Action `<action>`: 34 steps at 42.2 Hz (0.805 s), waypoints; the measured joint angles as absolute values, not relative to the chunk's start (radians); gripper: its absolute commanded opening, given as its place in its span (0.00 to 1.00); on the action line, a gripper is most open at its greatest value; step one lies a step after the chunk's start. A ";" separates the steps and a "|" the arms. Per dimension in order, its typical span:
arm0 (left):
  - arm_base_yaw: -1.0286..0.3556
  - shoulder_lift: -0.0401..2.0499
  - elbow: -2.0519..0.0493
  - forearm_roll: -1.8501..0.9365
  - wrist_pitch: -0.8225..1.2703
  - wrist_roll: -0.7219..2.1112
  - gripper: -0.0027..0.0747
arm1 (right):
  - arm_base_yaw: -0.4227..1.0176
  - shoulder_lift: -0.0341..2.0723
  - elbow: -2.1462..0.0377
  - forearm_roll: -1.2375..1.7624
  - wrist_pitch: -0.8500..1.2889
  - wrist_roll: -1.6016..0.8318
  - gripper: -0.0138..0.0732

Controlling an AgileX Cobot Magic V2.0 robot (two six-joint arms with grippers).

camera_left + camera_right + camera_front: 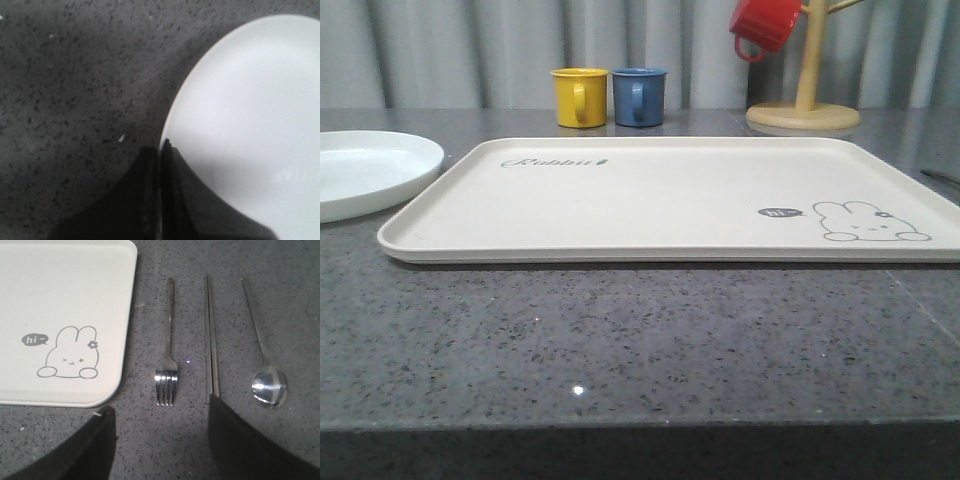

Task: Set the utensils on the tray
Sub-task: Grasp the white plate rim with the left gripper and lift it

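R claw [160, 440] released over fork [166, 375]: thin, stiff, slick, lies flat on surface [200, 440], so I'd pinch mid-handle. L claw [161, 195] clenched at plate [250, 125] rim.

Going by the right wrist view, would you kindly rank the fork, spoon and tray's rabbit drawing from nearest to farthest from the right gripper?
1. Fork, directly ahead of the open right gripper.
2. Rabbit drawing and spoon, on opposite sides: too close to call.
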State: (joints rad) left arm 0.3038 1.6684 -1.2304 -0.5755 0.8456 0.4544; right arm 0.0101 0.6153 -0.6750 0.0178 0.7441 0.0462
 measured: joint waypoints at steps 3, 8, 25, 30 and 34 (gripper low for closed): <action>0.302 1.668 -1.274 -0.616 0.883 0.454 0.01 | 0.010 0.615 -0.675 0.018 0.744 0.046 0.67; 0.266 1.668 -1.347 -0.670 0.940 0.466 0.01 | 0.010 0.615 -0.675 0.018 0.744 0.046 0.67; -0.069 1.691 -1.412 -0.684 0.983 0.497 0.01 | 0.010 0.615 -0.675 0.018 0.744 0.046 0.67; -0.146 1.722 -1.412 -0.674 0.970 0.498 0.01 | 0.010 0.615 -0.675 0.018 0.744 0.046 0.67; -0.191 1.755 -1.412 -0.649 0.958 0.499 0.01 | 0.010 0.615 -0.675 0.018 0.744 0.046 0.67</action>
